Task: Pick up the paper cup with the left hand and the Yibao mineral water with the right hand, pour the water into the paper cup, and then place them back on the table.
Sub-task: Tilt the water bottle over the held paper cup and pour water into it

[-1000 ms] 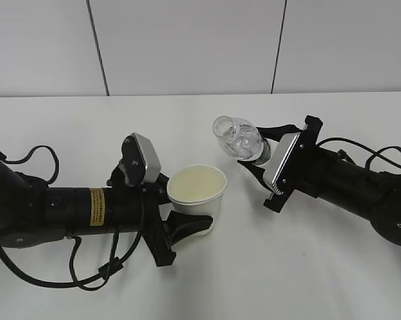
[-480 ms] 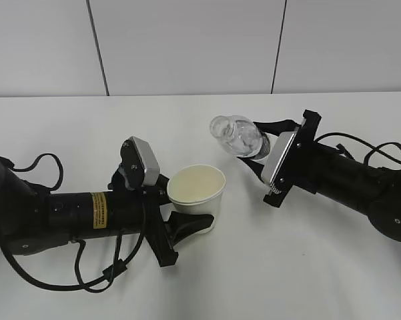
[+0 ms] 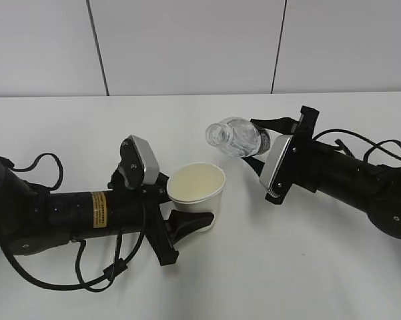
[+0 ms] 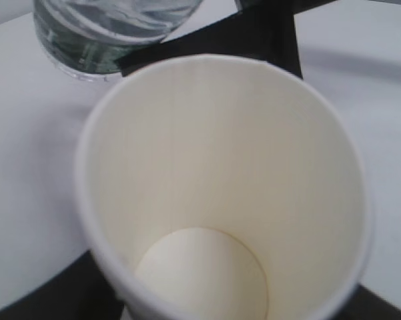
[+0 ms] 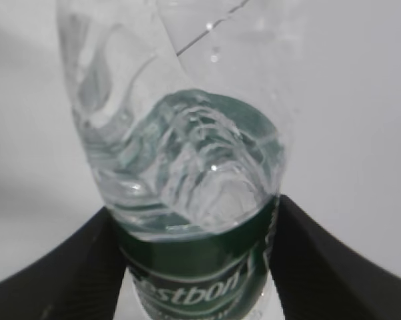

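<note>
L pincer (image 3: 187,223) clamps empty cup (image 3: 197,193); R pincer (image 3: 259,152) grips tilted bottle (image 3: 237,137), mouth near cup rim

Exterior: slanting down across the worktop (image 3: 207,280). Left wrist: close, into the cup (image 4: 220,193). Right wrist: close, along the bottle (image 5: 187,167), shared by all.

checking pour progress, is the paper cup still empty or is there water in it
Empty. The left wrist view shows the paper cup's dry cream bottom with no liquid. The water is in the tilted Yibao mineral water, nothing leaving its mouth.
</note>
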{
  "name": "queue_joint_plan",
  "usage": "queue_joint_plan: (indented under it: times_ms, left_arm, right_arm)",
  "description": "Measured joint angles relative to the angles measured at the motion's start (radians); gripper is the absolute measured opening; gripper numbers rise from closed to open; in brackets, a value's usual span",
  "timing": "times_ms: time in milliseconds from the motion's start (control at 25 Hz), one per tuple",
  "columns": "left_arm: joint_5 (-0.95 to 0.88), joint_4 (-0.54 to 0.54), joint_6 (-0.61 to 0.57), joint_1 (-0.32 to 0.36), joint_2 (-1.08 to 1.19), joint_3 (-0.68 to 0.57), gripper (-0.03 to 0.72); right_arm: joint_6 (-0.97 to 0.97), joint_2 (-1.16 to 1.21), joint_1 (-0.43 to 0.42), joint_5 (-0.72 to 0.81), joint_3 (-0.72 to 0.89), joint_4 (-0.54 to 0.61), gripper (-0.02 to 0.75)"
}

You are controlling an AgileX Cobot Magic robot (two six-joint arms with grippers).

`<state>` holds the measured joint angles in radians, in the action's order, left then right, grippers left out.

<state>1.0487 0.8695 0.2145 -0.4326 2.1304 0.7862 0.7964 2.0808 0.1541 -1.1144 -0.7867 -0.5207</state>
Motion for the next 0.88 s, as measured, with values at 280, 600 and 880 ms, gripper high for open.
queue_joint_plan:
  times_ms: [280,600,880]
  left_arm:
    - [0.002,0.040,0.000,-0.001,0.000,0.000,0.430]
    - [0.003,0.043,-0.004,-0.001,0.000,0.000,0.430]
    - [0.003,0.043,-0.004,-0.001,0.000,0.000,0.430]
  right_arm:
    - [0.070,0.001,0.000,0.000,-0.004,0.000,0.454]
    - [0.166,0.001,0.000,0.000,-0.004,0.001,0.454]
    - [0.247,0.001,0.000,0.000,-0.004,0.002,0.454]
